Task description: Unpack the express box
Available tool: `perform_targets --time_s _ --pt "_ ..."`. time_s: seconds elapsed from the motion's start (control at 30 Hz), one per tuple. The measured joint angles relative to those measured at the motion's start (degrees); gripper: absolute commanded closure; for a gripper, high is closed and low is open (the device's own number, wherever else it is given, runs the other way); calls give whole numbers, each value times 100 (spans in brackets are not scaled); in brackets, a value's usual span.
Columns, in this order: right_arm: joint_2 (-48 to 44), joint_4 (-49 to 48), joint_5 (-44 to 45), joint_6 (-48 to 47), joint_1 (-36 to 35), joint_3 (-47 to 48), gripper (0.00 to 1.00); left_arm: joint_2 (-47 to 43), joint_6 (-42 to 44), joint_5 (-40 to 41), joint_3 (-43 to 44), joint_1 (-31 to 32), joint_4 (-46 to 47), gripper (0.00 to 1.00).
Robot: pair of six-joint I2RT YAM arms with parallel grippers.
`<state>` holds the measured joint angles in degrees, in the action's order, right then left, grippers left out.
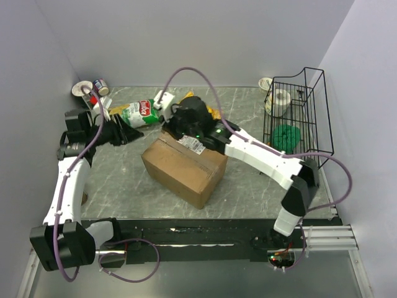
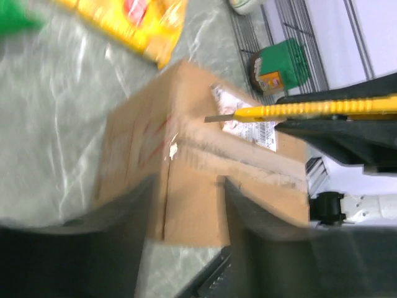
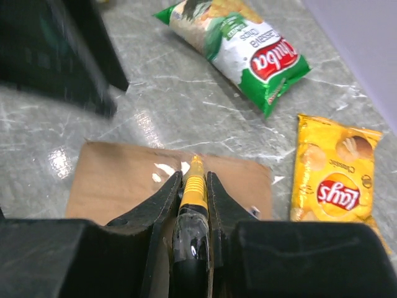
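Count logged: I see one brown corrugated cardboard carton (image 1: 184, 166). Beyond it, two crisp bags: green-and-white foil bag (image 1: 138, 113), yellow foil bag (image 3: 335, 177). Over it, one yellow-handled utility knife (image 3: 194, 185). Right of it, one black wire basket (image 1: 308, 112).

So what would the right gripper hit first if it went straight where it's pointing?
Most likely the express box: the yellow utility knife in the right gripper points at its cardboard top, so the blade would touch first; the gap is unclear.

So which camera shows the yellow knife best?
Left wrist view: the yellow utility knife shows side-on, blade out over the express box. Right wrist sees it end-on in the right gripper; overhead, that gripper hides it.
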<state>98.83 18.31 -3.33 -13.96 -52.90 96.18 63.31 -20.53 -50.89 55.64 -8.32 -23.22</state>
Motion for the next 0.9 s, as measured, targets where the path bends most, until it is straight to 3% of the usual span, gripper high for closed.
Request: perform_targets --time_s 0.13,0.17,0.4,0.9 --pt "-579 -225 -87 66 138 -400 100 195 247 -442 382 284 304 88" --pt "-691 -258 -92 90 142 -455 100 240 275 -584 374 413 352 99" --pt "-990 -396 0 269 74 -796 100 643 380 -903 -155 1189 468 99" --pt "-673 -507 192 514 -197 -855 100 715 306 -925 -717 1182 868 99"
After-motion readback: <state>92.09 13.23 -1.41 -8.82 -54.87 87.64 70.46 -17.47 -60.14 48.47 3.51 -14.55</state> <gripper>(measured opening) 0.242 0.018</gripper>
